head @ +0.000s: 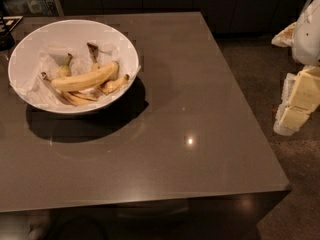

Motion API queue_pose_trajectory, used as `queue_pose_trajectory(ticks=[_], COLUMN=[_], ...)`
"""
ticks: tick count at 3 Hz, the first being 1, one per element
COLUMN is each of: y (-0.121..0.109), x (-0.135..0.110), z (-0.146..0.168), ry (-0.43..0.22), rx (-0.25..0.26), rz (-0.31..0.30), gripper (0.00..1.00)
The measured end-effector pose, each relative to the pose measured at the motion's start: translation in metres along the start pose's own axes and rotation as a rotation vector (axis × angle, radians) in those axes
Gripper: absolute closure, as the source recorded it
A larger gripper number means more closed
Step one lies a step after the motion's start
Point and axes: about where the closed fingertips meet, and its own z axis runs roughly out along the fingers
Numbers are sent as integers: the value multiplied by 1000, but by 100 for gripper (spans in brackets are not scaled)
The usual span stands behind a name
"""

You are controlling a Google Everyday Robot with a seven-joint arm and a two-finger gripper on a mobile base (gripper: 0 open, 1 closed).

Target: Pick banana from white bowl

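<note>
A plump, gently curved pale yellow banana lies across thinner brown-ended bananas on crumpled white paper inside the wide, round white bowl, which stands at ten o'clock on the dark grey stone counter. The robot's white-and-cream gripper hangs off the counter at three o'clock, well apart from the bowl. It is released, not clenched.

The scene was dim, lit from above. The white bowl was the brightest thing and threw a dark shadow toward the front right on the table, where one small glare spot shone. The gripper, at the right edge, looked pale.
</note>
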Motion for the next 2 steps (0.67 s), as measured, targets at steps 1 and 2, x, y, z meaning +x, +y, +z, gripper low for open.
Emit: queue_pose_trajectory(ticks=[1,2], y=[0,-2], x=[0,-9], z=[0,0], ry=[0,18], rx=[0,7], rz=[0,-34], gripper=[0,0])
